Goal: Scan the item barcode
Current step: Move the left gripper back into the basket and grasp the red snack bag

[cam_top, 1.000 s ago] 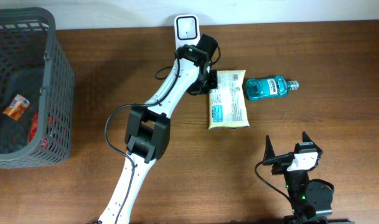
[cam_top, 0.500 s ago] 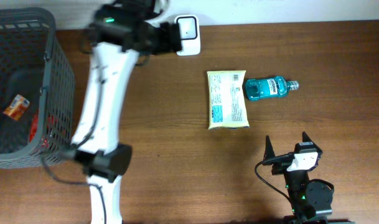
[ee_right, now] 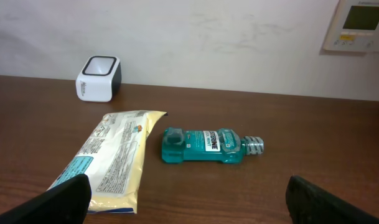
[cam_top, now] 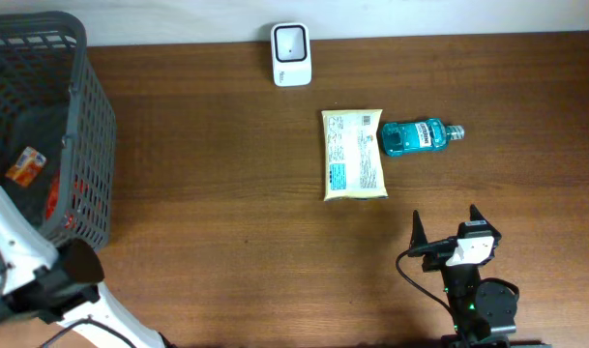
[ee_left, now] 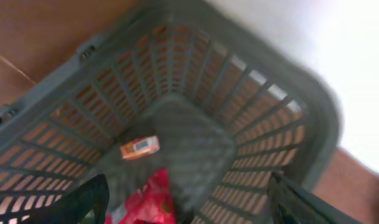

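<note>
Blurred red packet (ee_left: 145, 198) in the basket (ee_left: 195, 81) is cut off. Left gripper (ee_left: 188, 194) and right gripper (ee_right: 189, 190) gape wide, empty.

Left arm (cam_top: 23, 261) swung from scanner (cam_top: 291, 42) to basket (cam_top: 93, 116); left pincer (ee_left: 189, 202) opened.

Dark brown wooden table (cam_top: 226, 193), plain white wall (ee_right: 208, 37) behind it, beige wall panel (ee_right: 362, 25) with small display

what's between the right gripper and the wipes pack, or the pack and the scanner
Nothing visible. Bare table lies between the right gripper and the wipes pack, and between the pack and the scanner.
</note>
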Available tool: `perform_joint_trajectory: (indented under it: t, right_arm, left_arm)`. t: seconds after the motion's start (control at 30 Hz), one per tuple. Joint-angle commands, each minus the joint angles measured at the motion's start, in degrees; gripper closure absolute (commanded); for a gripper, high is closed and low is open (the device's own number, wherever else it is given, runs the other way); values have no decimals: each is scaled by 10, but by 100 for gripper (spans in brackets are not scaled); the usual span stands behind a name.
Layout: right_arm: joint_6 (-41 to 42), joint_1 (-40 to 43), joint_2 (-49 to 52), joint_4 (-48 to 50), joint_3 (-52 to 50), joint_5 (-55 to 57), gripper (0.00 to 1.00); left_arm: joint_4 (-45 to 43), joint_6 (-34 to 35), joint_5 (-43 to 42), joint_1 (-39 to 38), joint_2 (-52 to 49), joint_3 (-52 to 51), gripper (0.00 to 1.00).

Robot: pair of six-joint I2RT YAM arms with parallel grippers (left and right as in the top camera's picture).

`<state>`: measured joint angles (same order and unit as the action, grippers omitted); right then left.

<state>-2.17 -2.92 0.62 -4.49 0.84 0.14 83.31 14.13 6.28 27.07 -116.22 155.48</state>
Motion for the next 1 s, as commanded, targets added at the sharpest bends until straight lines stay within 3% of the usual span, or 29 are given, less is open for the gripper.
perform_joint_trajectory:
  t: [0.0,0.07,0.37,0.53,0.73,0.97]
  right_arm:
    - [-4,4,-4,-2,-5,5,2]
    - [-4,4,-4,-2,-5,5,2]
    - [-4,4,-4,-2,-5,5,2]
    - [-4,4,-4,-2,-5,5,2]
    - [-4,4,-4,-2,-5,5,2]
    - [-4,4,-4,-2,-5,5,2]
  left_arm:
    - [19,-78,20,2,-44,-63,18]
    - [30,-78,32,2,-60,-108,11]
    - [27,-78,28,2,-66,-357,13]
    - [-17,-78,43,9,-66,-459,12]
    - [-25,-78,42,19,-66,-475,34]
    - [-75,-78,43,27,-66,-511,37]
